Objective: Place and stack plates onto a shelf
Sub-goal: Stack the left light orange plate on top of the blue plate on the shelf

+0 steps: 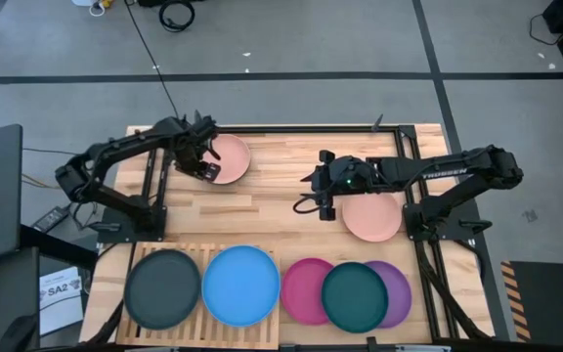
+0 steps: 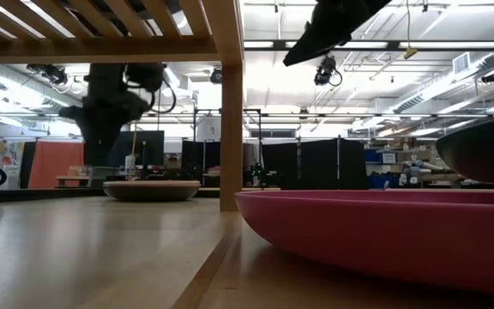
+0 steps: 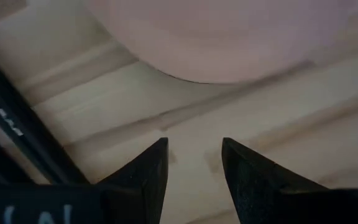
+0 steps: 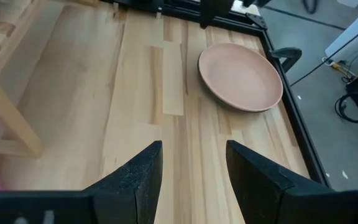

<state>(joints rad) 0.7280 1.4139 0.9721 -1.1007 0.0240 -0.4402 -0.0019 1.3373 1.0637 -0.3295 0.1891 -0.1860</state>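
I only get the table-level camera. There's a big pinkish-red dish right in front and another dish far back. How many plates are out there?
Observer: Seven. From overhead, only the black plate and the blue plate lie on the shelf, side by side.
Operator: Is that far dish being held?
Observer: No. The left tool is open beside that salmon plate, with nothing between its fingers.
Operator: And the other arm?
Observer: The right tool is open too, above the bare table, next to a second salmon plate.
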